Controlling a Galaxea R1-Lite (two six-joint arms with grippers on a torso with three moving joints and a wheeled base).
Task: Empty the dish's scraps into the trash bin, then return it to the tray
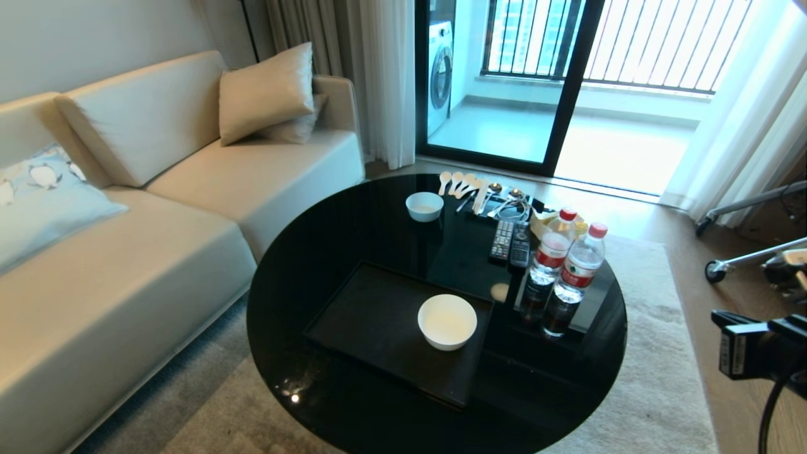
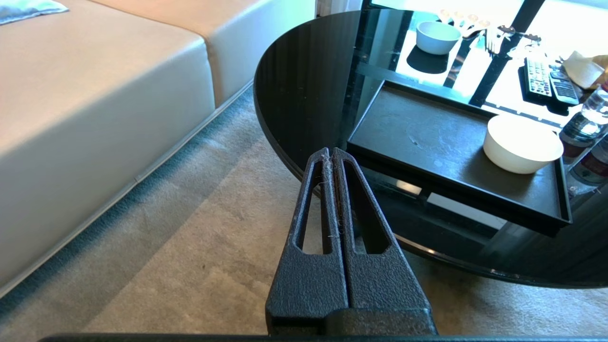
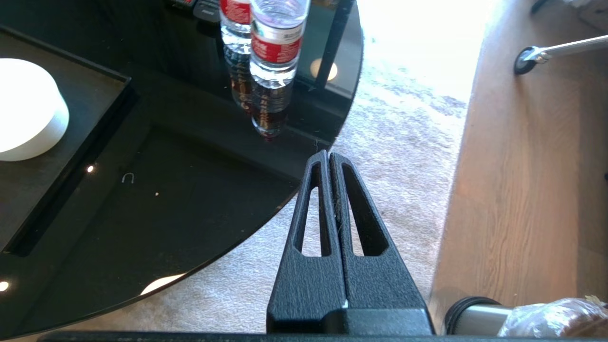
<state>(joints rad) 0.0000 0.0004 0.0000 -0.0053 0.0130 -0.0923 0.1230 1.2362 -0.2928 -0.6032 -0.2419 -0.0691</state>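
Observation:
The dish [image 1: 447, 320], a glossy white round bowl, stands upright on the right part of the black tray [image 1: 365, 315] on the round black table. Its inside looks plain white and no scraps show. The trash bin [image 3: 479, 323] appears only as a metal side with a dark base and crumpled clear bag, on the floor close beside my right gripper. My right gripper [image 3: 327, 154] is shut and empty, off the table's edge over the rug, apart from the dish [image 3: 23, 109]. My left gripper [image 2: 331, 151] is shut and empty near the table's other side, short of the tray [image 2: 418, 128].
A smaller white bowl [image 1: 424, 206], spoons [image 1: 479, 189], two remotes [image 1: 510, 243] and two water bottles [image 1: 567, 271] stand on the table's far and right parts. A beige sofa [image 1: 126, 252] runs along the left. Metal stand legs with wheels [image 1: 715, 271] are on the wooden floor at the right.

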